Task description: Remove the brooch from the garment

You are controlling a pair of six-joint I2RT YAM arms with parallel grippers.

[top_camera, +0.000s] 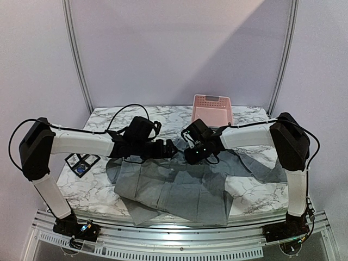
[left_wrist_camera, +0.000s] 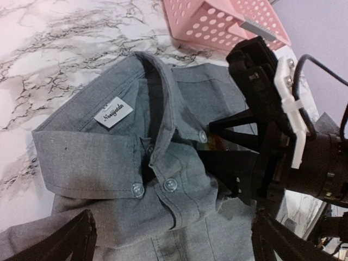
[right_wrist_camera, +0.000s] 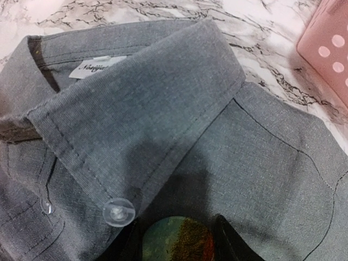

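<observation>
The grey garment [top_camera: 174, 187], a collared shirt, lies spread on the marble table; its collar and clear buttons show in the left wrist view [left_wrist_camera: 98, 157] and the right wrist view [right_wrist_camera: 261, 163]. The brooch [right_wrist_camera: 178, 240] is a round green, brown and red disc just below the collar tip. My right gripper [right_wrist_camera: 176, 244] has a black finger tight on each side of it, shut on the brooch; it also shows from above [top_camera: 191, 155]. My left gripper [left_wrist_camera: 171, 244] is open and empty, held over the button placket just left of the right gripper, and shows from above too [top_camera: 168, 148].
A pink perforated basket [top_camera: 212, 109] stands at the back of the table, just beyond the collar [left_wrist_camera: 217, 22]. A small black-and-white square object [top_camera: 81, 162] lies at the left. The shirt's hem hangs over the table's front edge.
</observation>
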